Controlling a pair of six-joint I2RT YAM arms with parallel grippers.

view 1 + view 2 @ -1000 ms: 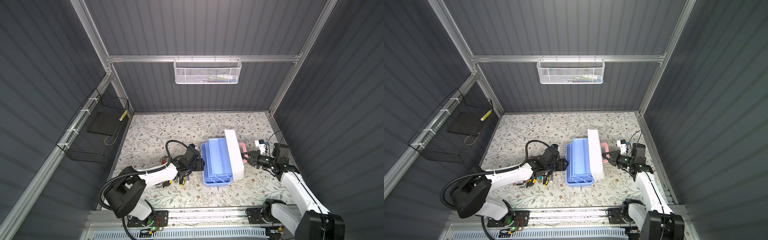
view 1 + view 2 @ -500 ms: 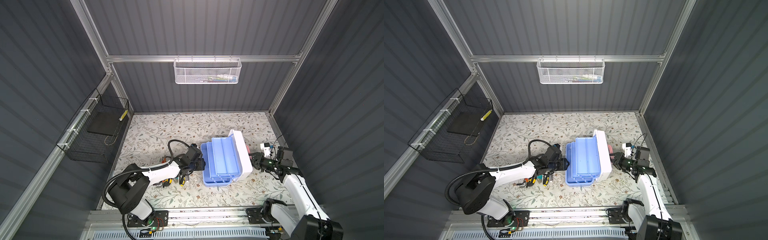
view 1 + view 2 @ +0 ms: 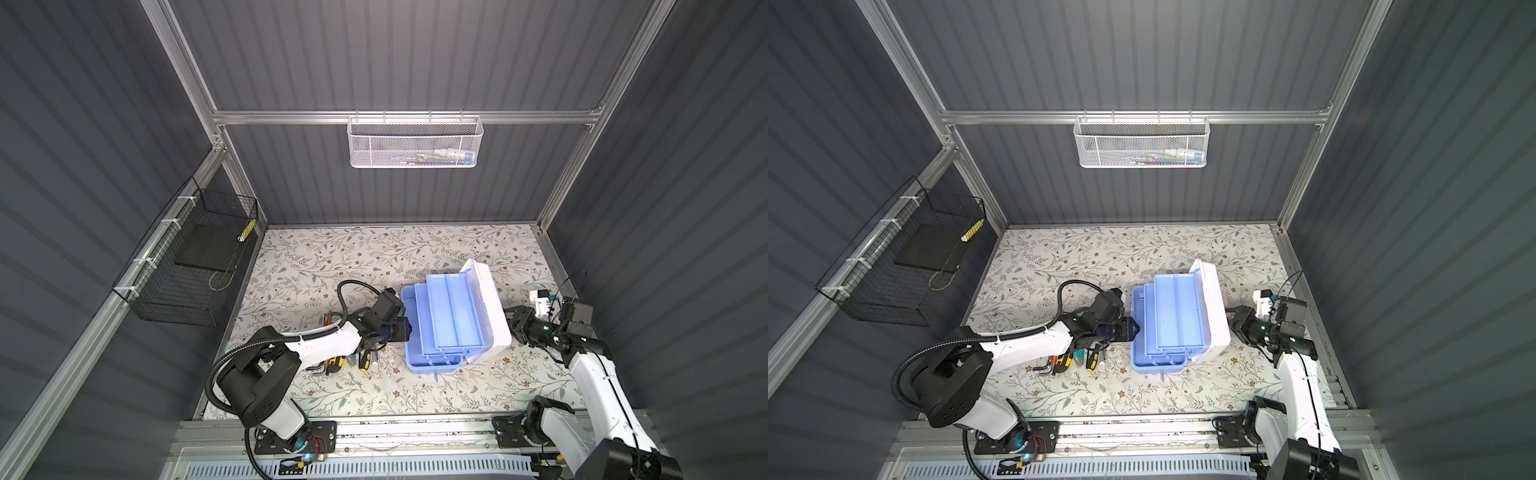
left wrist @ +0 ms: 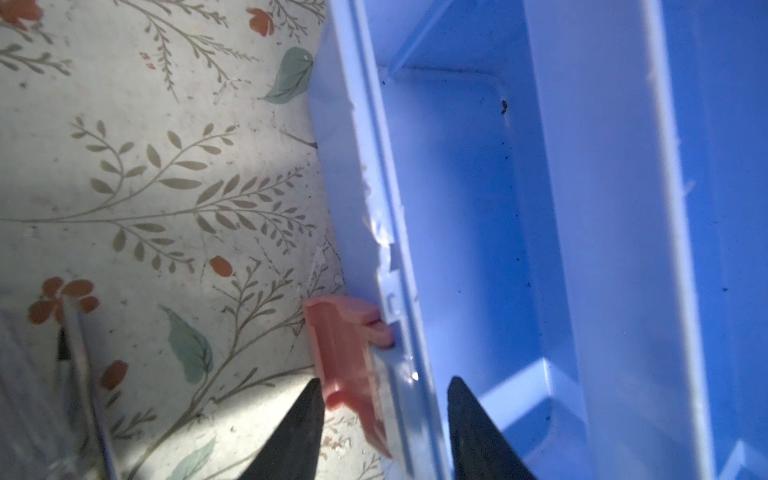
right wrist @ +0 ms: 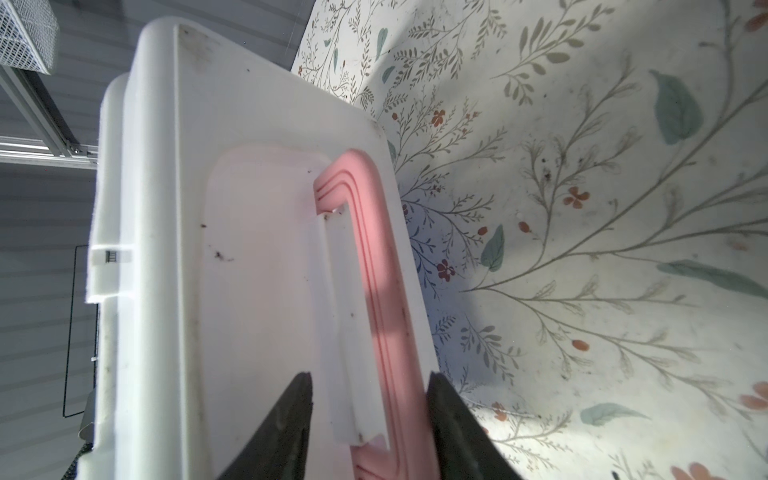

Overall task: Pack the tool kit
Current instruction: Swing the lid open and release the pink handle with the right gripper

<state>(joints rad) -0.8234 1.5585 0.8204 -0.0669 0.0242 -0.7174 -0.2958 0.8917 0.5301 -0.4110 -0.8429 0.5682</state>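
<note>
Left claw point(image 4: 382, 380): jaws apart, straddling the box point(image 4: 374, 166) wall beside a pink latch point(image 4: 340, 332), with a gap on each side. Only the fingertips show, the rest is cut off. Right claw point(image 5: 368, 374): jaws apart around the pink handle point(image 5: 386, 270) on the tilted-back white lid point(image 5: 249, 249); whether a finger brushes it is unclear. In both top views the box sits on the mat point(image 3: 374, 257), right of centre, with its tray point(image 3: 453, 316) above the body. The left arm hides part of the tools point(image 3: 334, 362).

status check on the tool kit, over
Left gripper open, astride tool box rim by pink latch. Right gripper open around pink handle. Lid raised, tray empty; tools loose on table.
</note>
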